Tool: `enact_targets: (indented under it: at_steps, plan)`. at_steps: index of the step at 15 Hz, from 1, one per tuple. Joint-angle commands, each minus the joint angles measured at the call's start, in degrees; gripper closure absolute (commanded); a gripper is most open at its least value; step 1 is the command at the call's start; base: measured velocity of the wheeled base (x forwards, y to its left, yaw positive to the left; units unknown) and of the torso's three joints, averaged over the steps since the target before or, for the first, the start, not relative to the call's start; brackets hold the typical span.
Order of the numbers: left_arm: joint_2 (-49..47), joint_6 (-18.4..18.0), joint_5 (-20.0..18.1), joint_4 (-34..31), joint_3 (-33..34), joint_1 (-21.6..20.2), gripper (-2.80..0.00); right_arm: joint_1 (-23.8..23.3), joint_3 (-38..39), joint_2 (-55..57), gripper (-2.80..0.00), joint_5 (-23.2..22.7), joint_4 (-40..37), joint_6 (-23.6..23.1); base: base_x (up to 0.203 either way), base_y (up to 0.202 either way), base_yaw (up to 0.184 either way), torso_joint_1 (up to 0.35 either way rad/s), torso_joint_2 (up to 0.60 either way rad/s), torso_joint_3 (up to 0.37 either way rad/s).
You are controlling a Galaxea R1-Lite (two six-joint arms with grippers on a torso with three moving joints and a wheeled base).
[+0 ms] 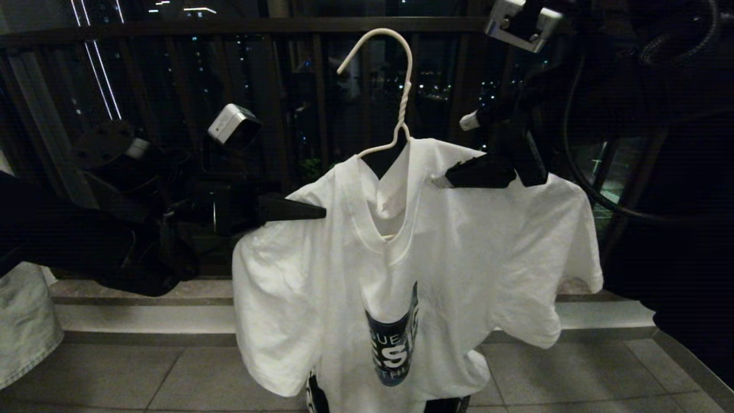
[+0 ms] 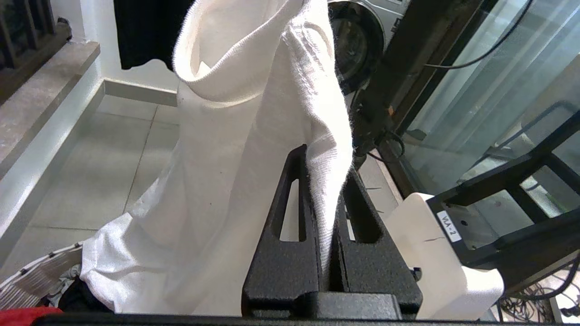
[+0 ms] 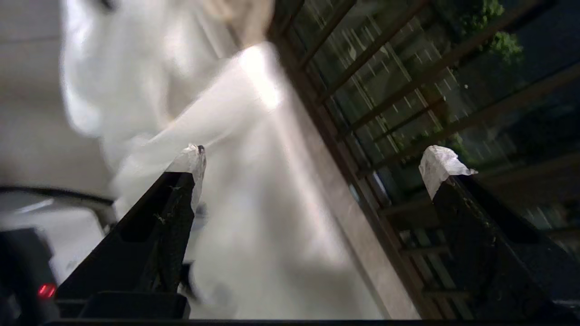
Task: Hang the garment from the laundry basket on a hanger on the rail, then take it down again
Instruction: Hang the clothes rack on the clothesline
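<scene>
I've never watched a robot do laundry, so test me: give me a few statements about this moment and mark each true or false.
1. The white T-shirt is draped on a thin white wire hanger. True.
2. The left gripper is open and touching nothing. False: it is shut on the shirt's cloth, at the shoulder.
3. The right gripper stands wide open. True: its two fingers are far apart, with nothing between them.
4. The hanger's hook is hooked over a rail. False: the hook is free in the air, in front of the dark balcony railing.
5. The shirt's chest print is red. False: it is dark blue with pale lettering.
</scene>
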State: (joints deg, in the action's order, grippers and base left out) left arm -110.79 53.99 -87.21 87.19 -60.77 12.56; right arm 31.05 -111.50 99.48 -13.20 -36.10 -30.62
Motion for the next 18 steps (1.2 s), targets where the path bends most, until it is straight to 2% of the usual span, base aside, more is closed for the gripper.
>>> enact_targets:
  at_steps: [1, 2, 3, 5, 13, 17, 18]
  plan:
    - [1.27, 0.32, -0.45, 0.48, 0.22, -0.07, 0.00, -0.99, -0.47, 3.53, -2.80, -0.51, 1.03, -0.23, 0.000, 0.000, 0.000, 0.000, 0.00, 0.000]
    - [1.62, 0.50, -0.45, 0.48, 0.31, -0.08, 0.00, -0.99, -0.50, 4.10, -2.80, -0.80, 1.68, -0.37, 0.000, 0.000, 0.000, 0.000, 0.00, 0.000]
    - [1.56, 0.50, -0.45, 0.48, 0.31, -0.08, 0.00, -0.99, -0.47, 4.15, 0.00, -1.55, 1.81, -0.60, 0.000, 0.000, 0.000, 0.000, 0.00, 0.000]
    - [2.01, 0.46, -0.45, 0.48, 0.27, -0.08, 0.00, -0.91, -0.47, 3.97, 0.00, -3.14, 1.57, -1.36, 0.000, 0.000, 0.000, 0.000, 0.00, 0.000]
    - [2.42, 0.41, -0.45, 0.48, 0.04, -0.34, 0.00, -0.25, 0.32, 2.19, 0.00, -3.58, 1.14, -1.42, 0.000, 0.000, 0.000, 0.000, 0.00, 0.000]
    - [2.14, -0.03, -0.45, 0.48, 0.04, -0.43, 0.00, 1.05, 0.23, 0.98, 0.00, -3.66, -1.43, -1.63, 0.000, 0.000, 0.000, 0.000, 0.00, 0.000]
    - [2.06, -0.28, -0.45, 0.48, 0.12, -0.43, -0.12, 1.03, 0.23, 0.92, 0.00, -3.67, -1.43, -1.67, 0.000, 0.000, 0.000, 0.000, 0.00, 0.000]
